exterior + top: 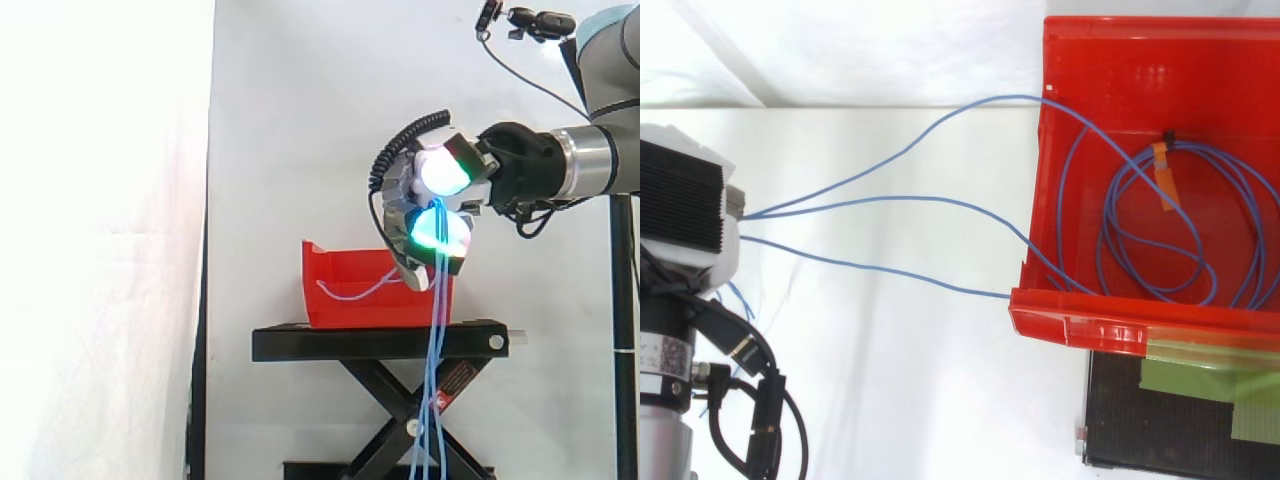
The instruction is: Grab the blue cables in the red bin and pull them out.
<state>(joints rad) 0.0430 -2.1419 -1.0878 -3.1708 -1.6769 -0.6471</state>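
Beside the red bin [370, 312], the robot hand [425, 195] clutches blue cables [436, 350]; strands hang straight down.

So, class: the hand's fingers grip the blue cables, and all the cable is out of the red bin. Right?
Not all of it. The top view shows a coil of the blue cables lying inside the red bin; strands run over its wall to the hand, whose fingers grip them.

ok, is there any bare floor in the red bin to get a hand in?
Free: the strip of the red bin along its wall at the top view's upper edge, above the coil. Crowded: the blue cables loop over the middle and lower floor, and strands cross the left wall to the hand, shut on them.
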